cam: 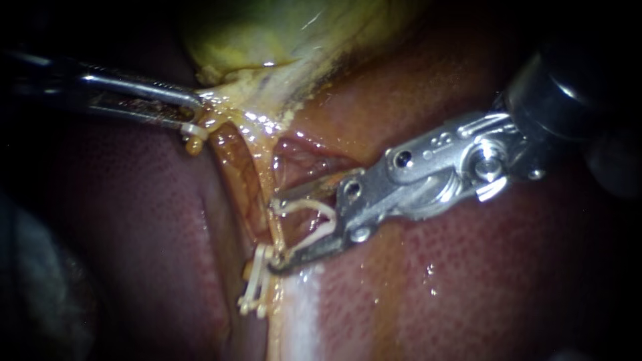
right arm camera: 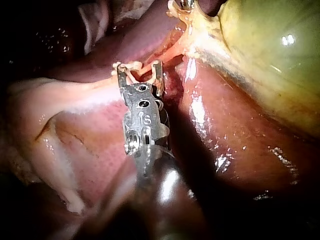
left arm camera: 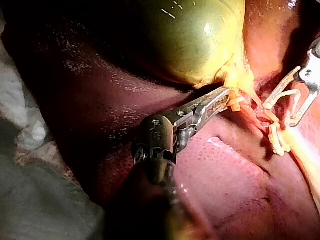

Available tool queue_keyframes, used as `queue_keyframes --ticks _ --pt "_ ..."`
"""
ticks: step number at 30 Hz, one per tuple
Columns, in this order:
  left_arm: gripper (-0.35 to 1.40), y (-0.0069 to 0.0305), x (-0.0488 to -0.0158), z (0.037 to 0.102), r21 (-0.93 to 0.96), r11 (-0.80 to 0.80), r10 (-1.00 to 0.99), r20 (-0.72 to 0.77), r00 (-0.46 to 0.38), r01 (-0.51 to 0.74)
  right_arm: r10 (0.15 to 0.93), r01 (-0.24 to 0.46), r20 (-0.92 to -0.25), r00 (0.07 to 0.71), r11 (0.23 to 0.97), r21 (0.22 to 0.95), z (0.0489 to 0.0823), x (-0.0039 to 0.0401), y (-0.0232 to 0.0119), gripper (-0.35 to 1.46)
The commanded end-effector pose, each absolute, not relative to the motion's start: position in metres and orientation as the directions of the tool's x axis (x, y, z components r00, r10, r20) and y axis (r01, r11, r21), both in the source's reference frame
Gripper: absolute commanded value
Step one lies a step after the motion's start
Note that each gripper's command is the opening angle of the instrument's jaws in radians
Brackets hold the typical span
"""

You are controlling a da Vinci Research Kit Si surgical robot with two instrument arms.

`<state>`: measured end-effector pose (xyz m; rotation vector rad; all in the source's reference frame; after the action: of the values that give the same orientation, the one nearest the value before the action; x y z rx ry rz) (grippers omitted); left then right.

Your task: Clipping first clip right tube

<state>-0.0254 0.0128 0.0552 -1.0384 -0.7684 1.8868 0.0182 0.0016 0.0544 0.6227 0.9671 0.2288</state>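
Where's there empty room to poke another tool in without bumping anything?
Bare liver below the right tool, and bare liver under the left tool. Crowded between them: the tube, clips on it, the clip in the right tool, the gallbladder.

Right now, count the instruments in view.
2: the left instrument grips tissue beside the gallbladder; the right instrument holds an open clip by the tube. None seems hidden.

Bright centre, dark corners, glare on wet liver (cam: 468, 287).
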Motion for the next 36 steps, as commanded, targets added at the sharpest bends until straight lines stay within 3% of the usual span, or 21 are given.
queue_keyframes --ticks 1,6,14,25,36 --pt "-0.35 0.0128 -0.0253 0.0552 -0.802 -0.469 0.875 -0.367 -0.315 -0.370 0.472 0.074 -0.683 0.558 0.791 0.607 0.0545 0.0181 0.0016 0.50" --pt "-0.35 0.0128 -0.0253 0.0551 -0.802 -0.469 0.875 -0.367 -0.315 -0.370 0.578 0.011 -0.616 0.536 0.724 0.690 0.0547 0.0170 0.0017 0.50" --pt "-0.35 0.0128 -0.0253 0.0551 -0.802 -0.469 0.875 -0.367 -0.315 -0.370 0.672 -0.044 -0.534 0.513 0.642 0.766 0.0554 0.0147 0.0015 0.50" --pt "-0.35 0.0127 -0.0253 0.0549 -0.802 -0.468 0.876 -0.366 -0.314 -0.370 0.720 -0.054 -0.513 0.467 0.602 0.796 0.0565 0.0161 0.0013 0.50" --pt "-0.35 0.0128 -0.0251 0.0548 -0.803 -0.468 0.876 -0.366 -0.315 -0.369 0.721 -0.044 -0.507 0.472 0.594 0.803 0.0590 0.0193 -0.0003 0.50"
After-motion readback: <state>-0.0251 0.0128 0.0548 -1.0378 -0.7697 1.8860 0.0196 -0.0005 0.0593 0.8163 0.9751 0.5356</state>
